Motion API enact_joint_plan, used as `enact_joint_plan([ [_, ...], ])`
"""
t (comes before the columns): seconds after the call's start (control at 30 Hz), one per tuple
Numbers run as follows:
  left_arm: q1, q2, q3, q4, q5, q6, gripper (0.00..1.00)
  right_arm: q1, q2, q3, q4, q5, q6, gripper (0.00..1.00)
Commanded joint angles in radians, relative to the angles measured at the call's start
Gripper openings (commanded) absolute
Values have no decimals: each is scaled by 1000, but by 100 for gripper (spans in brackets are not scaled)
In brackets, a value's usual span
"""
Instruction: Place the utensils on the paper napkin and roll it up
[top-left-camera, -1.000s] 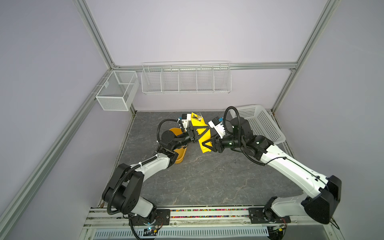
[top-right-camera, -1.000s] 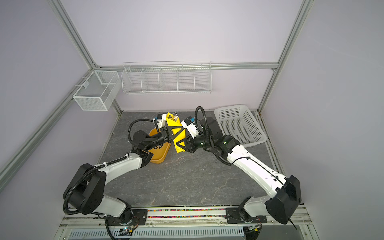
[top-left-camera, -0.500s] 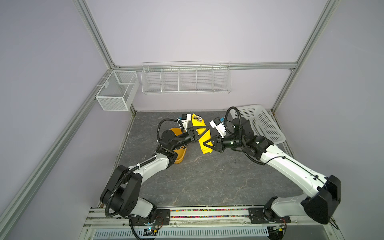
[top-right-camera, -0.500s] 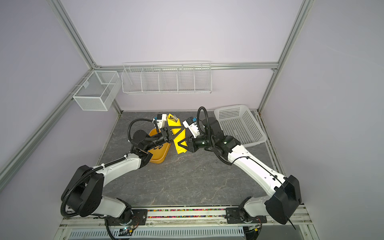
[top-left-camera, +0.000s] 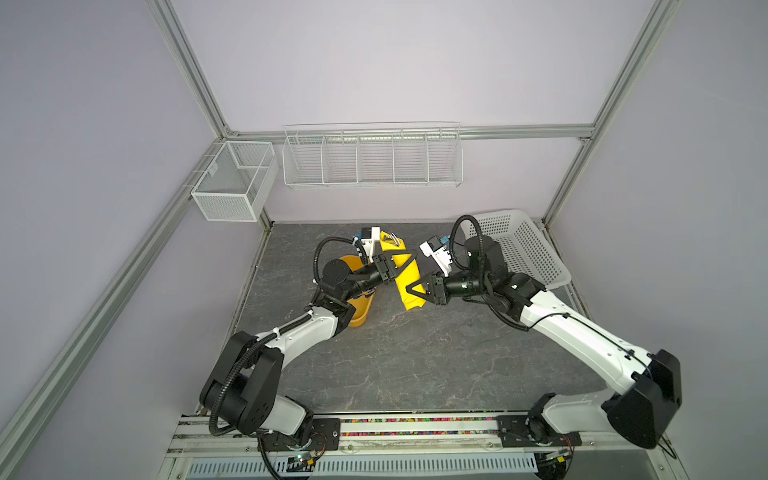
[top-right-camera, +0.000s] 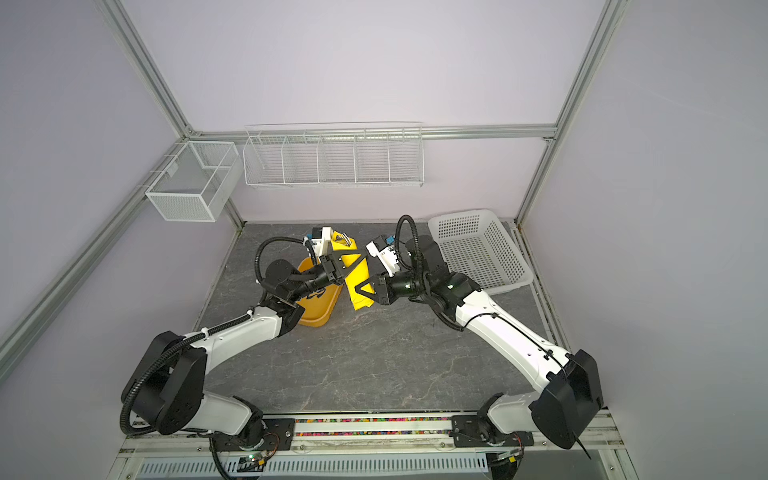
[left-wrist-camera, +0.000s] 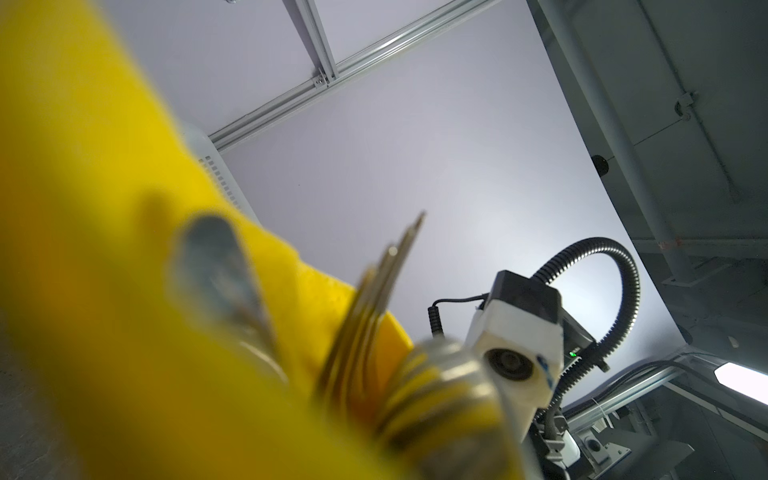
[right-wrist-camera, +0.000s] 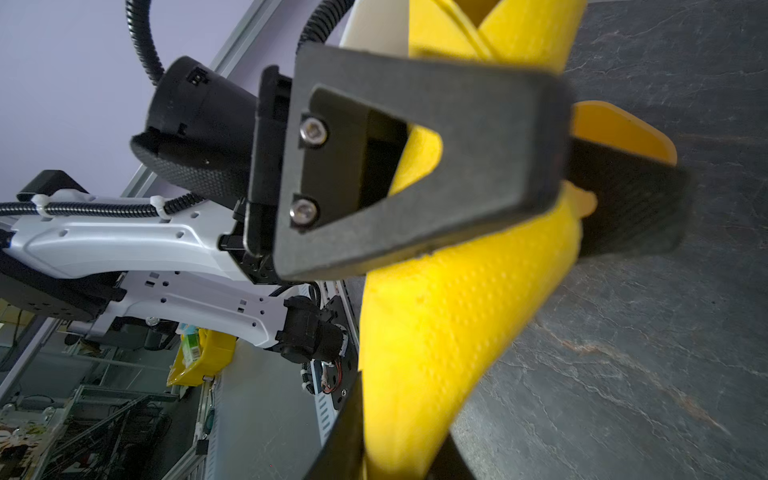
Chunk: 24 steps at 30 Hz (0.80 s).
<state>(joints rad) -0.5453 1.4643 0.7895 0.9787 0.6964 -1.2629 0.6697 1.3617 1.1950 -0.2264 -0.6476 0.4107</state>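
Paper napkin: rolled into a tube and raised over the far half of the table. It runs from 11 to 5 o'clock in both top views.
Utensils: wrapped inside the roll. Silver tips, fork tines among them, stick out of its 11 o'clock end.
Left gripper: reaches in from 9 o'clock with its jaws on either side of the upper roll. Cannot tell whether they press it, because the wrist view is blurred.
Right gripper: reaches in from 3 o'clock and pinches the lower roll.
Tub: orange-yellow, at 8 o'clock of the roll, under the left arm.
Basket: white, at 2 o'clock of the roll.
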Motion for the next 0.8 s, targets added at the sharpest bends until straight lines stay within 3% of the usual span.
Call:
enact_joint_plan([
  [0.0,1,-12,22,30,15,-2,46,-9,-28,-15,90,-45,21,18],
  [0.17,1,-7,22,48,23,-15,46,-14,-24,-24,111,-48,40,16],
  [0.77,1,-11,23,49,11,-14,15,-23,-29,-44,93,-32,60,18],
])
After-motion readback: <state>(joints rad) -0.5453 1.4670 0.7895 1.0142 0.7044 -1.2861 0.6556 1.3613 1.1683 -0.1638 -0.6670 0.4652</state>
